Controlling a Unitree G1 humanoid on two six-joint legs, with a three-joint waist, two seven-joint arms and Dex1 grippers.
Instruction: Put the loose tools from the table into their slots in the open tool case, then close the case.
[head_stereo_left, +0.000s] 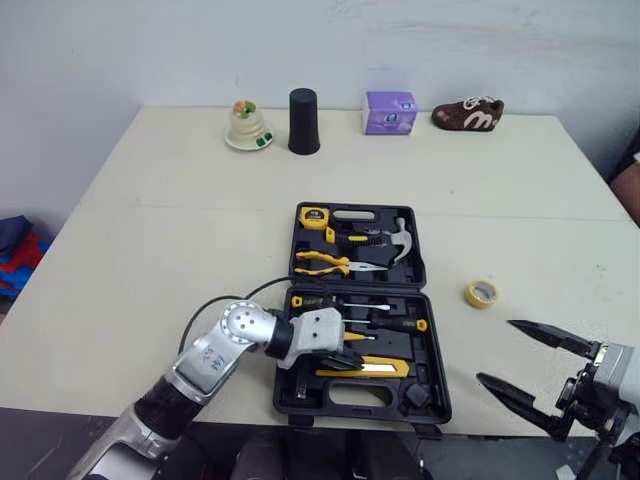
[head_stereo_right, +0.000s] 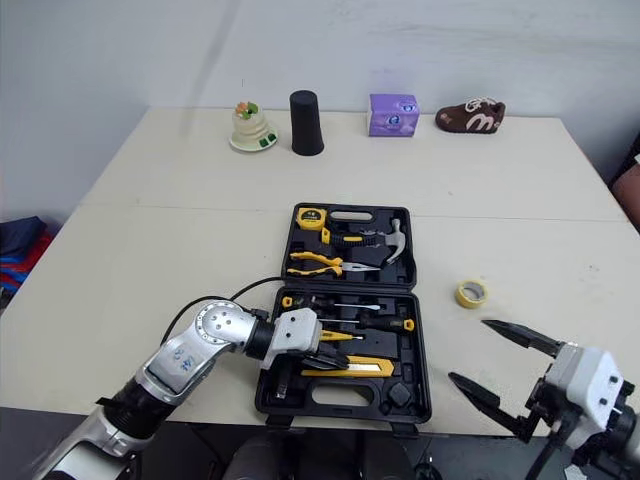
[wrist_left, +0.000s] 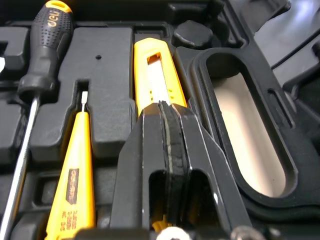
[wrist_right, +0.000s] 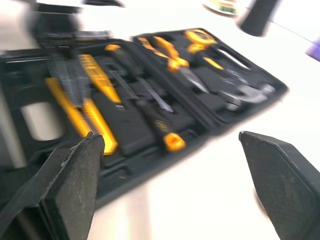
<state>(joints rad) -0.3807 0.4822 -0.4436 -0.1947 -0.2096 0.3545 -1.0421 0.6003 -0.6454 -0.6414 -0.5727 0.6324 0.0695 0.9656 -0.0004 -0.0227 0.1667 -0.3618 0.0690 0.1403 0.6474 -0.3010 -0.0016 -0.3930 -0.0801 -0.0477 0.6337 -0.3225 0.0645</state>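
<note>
The black tool case (head_stereo_left: 437, 350) lies open near the table's front edge, with pliers (head_stereo_left: 322, 263), a hammer (head_stereo_left: 400, 243) and a tape measure (head_stereo_left: 314, 216) in its far half. In the near half lie screwdrivers (head_stereo_left: 385, 324) and a yellow utility knife (head_stereo_left: 385, 368). My left gripper (head_stereo_left: 352, 358) is shut, its tips resting over the near end of that knife (wrist_left: 152, 70), beside a yellow tester pen (wrist_left: 75, 170). My right gripper (head_stereo_left: 495, 350) stands open above the table, right of the case. A yellow tape roll (head_stereo_left: 481, 293) lies loose on the table just beyond it.
Along the far edge stand a small green-and-white ornament (head_stereo_left: 247, 125), a black cup (head_stereo_left: 303, 122), a purple box (head_stereo_left: 389, 112) and a brown shoe (head_stereo_left: 468, 113). Someone's sleeve (head_stereo_left: 630, 175) shows at the right border.
</note>
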